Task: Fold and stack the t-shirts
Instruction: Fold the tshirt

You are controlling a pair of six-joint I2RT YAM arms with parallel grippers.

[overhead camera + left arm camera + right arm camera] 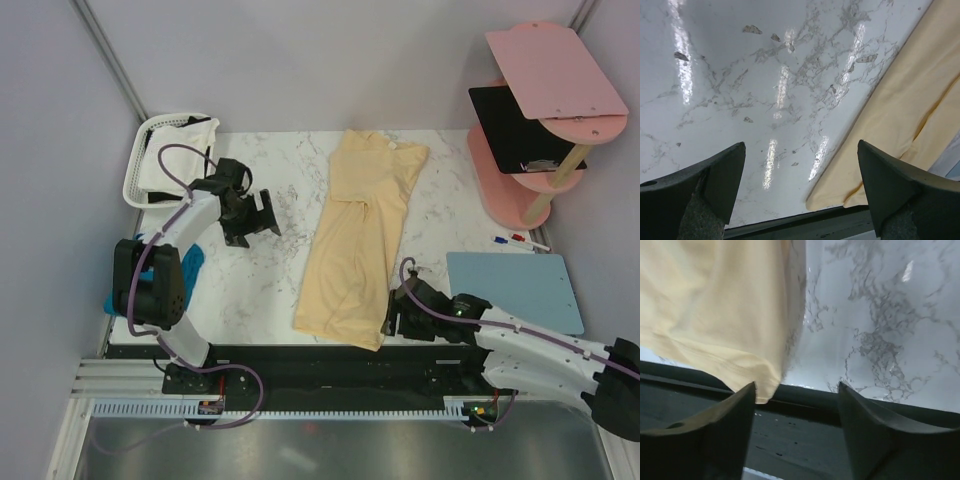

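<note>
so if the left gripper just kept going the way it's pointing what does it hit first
Most likely the bare marble table: the open left gripper angles down at it with nothing between. The yellow t-shirt lies off to the side of that line, though depth is hard to judge.

Left arm (160, 270): white links, black joints, purple cable
Right arm (540, 345): white links, black joints
Fingers (705, 185): dark, wedge-shaped

Marble table (260, 285) with white basket (134, 178) and light-blue mat (515, 290)
</note>
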